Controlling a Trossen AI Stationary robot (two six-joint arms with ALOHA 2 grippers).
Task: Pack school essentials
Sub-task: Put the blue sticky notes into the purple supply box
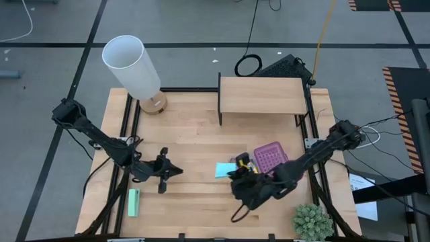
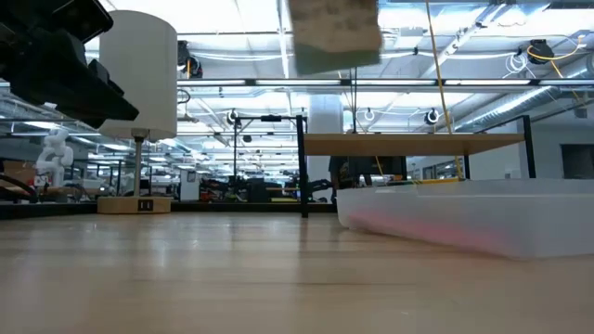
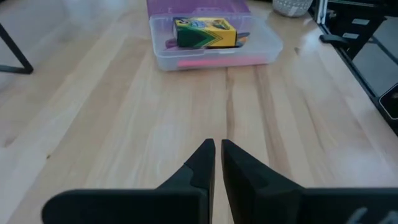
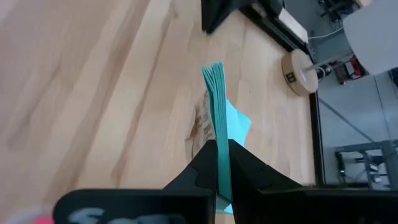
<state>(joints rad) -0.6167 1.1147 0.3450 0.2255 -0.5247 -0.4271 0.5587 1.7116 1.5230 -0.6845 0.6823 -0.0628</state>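
Right end effector (image 4: 217,163) pinching note pad (image 4: 216,102) edge-on above counter (image 1: 195,144); box (image 1: 270,158) just beside. Carry over, lower flat beside crayons (image 3: 204,33). Left end effector (image 3: 217,163) narrow, empty.

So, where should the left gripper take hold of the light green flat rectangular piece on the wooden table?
Grip the light green piece at its middle, across its two long edges, coming straight down. It lies flat and is narrow, so that width likely fits between the fingers. The left gripper, now shut, must open first.
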